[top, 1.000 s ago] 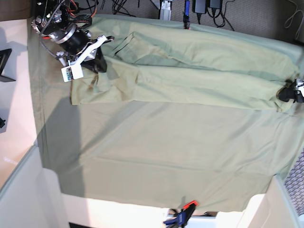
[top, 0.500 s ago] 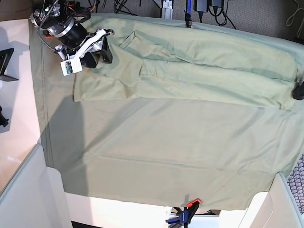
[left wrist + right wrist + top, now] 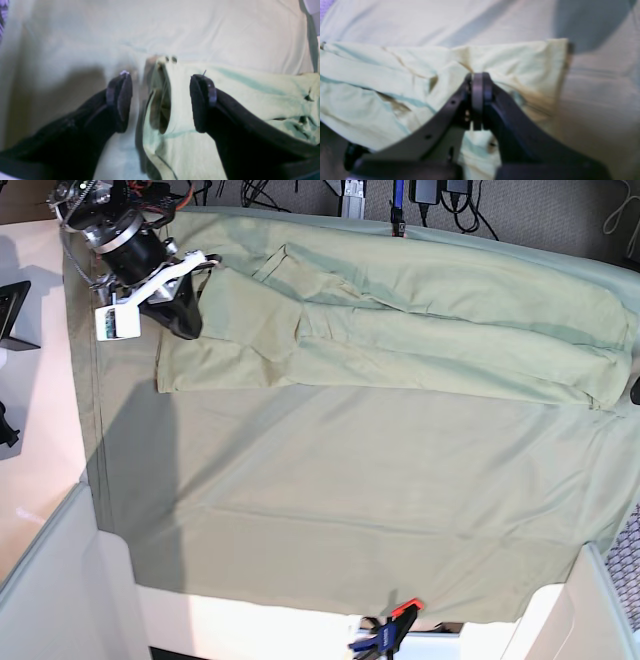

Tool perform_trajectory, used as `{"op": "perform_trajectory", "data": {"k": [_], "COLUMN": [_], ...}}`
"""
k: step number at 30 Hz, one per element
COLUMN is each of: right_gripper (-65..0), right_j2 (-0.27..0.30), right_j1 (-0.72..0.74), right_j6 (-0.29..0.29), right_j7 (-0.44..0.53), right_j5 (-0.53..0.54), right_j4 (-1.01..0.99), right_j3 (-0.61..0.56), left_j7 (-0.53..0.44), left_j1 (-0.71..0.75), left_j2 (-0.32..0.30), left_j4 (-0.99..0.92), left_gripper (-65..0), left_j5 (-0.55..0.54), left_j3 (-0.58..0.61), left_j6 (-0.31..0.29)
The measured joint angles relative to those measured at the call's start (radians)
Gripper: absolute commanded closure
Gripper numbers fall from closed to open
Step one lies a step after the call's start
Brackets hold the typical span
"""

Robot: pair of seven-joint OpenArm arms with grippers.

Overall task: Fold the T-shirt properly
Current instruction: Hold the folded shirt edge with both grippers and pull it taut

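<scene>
The T-shirt (image 3: pixel 400 330) lies in a long folded band across the far part of the bench, on the green tablecloth (image 3: pixel 350 500). The right claw (image 3: pixel 477 100) is clenched tight, jaws pressed together, at the shirt's edge — no cloth is pinched between them. A second ago it sat further in over the shirt; now it stands nearer the bench corner. The left claw (image 3: pixel 160 100) is released, jaws spread wide over the shirt's other end — it has pulled almost out of the base view.
</scene>
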Motion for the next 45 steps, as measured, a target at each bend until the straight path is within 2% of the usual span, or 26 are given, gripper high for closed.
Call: {"op": "perform_trajectory", "data": {"k": [3, 8, 18, 24, 38, 45], "right_gripper": [0.0, 0.0, 0.0, 0.0, 0.0, 0.0], "right_j2": [-0.011, -0.010, -0.011, -0.010, -0.010, -0.011], "right_j1": [-0.001, 0.000, 0.000, 0.000, 0.000, 0.000], "right_j6": [0.000, 0.000, 0.000, 0.000, 0.000, 0.000], "right_j7": [0.003, 0.003, 0.003, 0.003, 0.003, 0.003], "right_j5": [-0.004, -0.007, -0.007, -0.007, -0.007, -0.007], "right_j4": [-0.003, -0.004, -0.004, -0.003, -0.004, -0.004], "right_j3": [0.000, 0.000, 0.000, 0.000, 0.000, 0.000], "left_j7": [-0.001, -0.058, -0.060, -0.061, -0.095, -0.113], "left_j1": [0.016, 0.068, 0.072, 0.072, 0.071, 0.071], "left_j2": [0.020, 0.040, 0.045, 0.069, 0.071, 0.063], "left_j4": [0.000, 0.000, 0.000, 0.000, 0.000, 0.028], "left_gripper": [-39.8, -39.8, -39.8, -39.7, -39.7, -39.7], "left_j5": [0.008, 0.092, 0.093, 0.134, 0.170, 0.160], "left_j3": [0.000, -0.001, 0.000, 0.000, 0.002, 0.082], "left_j6": [0.000, 0.000, 0.000, 0.000, 0.004, -0.003]}}
